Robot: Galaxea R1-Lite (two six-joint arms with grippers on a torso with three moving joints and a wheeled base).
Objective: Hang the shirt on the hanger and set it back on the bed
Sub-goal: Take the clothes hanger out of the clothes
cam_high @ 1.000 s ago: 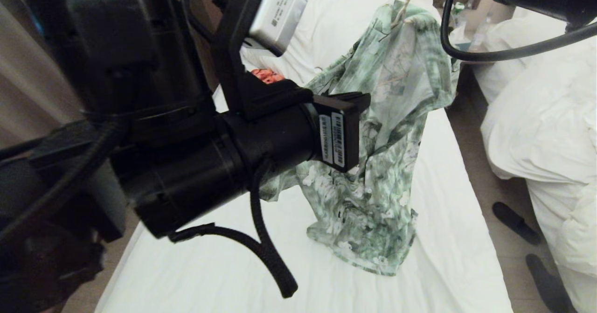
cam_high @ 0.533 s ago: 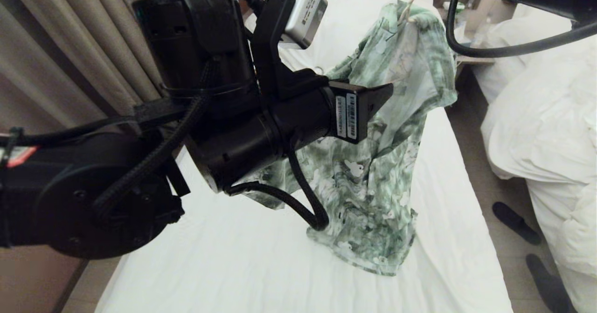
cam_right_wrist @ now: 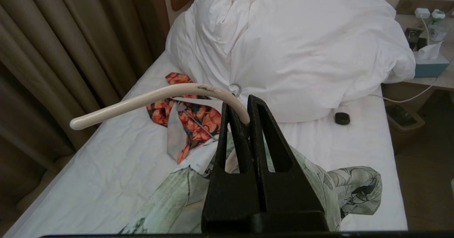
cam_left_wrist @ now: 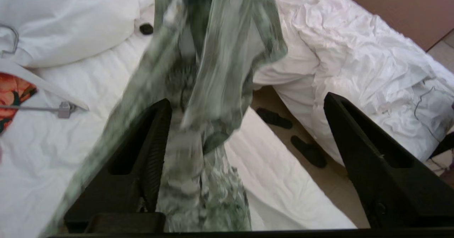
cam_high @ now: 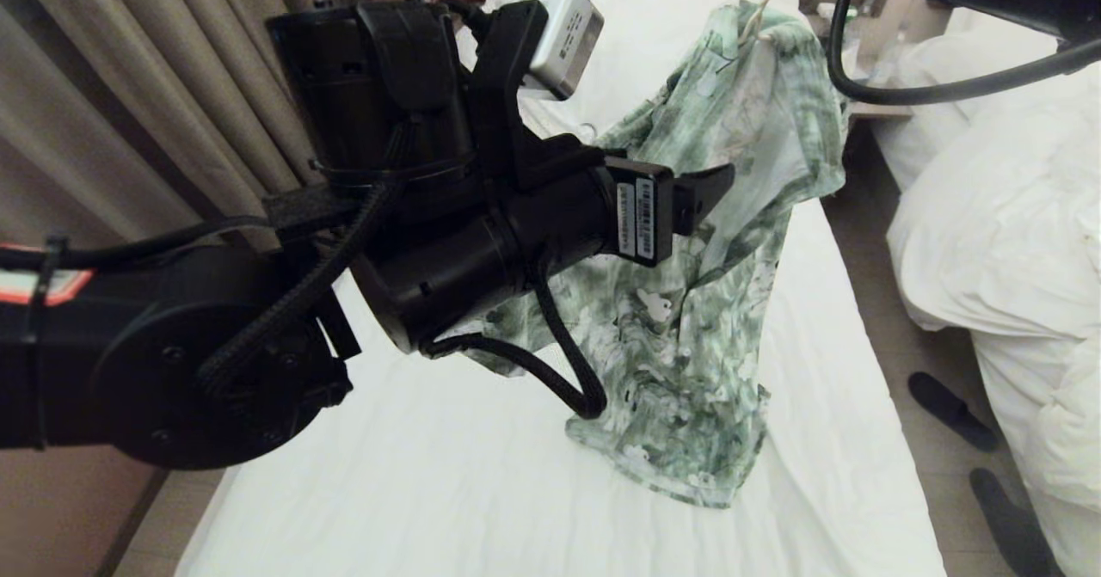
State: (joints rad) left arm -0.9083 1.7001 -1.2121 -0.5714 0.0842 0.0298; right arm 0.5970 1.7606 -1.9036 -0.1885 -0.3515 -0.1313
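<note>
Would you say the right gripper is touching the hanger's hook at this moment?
Touching. In the right wrist view the right gripper has its two fingers pressed together on the cream hook of the hanger, with no gap showing between them.

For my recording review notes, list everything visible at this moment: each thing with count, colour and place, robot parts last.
shirt: one, pale green floral print, hanging from the hanger, its hem resting on the bed.
hanger: one, cream, hook held up above the bed.
bed: one, white sheet, under the shirt.
duvet: one, white, heaped at the bed's head.
orange floral garment: one, orange and black, on the sheet by the duvet.
second bed: one, white, to the right.
slippers: two, dark, on the floor between the beds.
curtains: beige, left of the bed.
left gripper: open, shirt fabric hanging between its fingers.
right gripper: shut on the hanger's hook.
</note>
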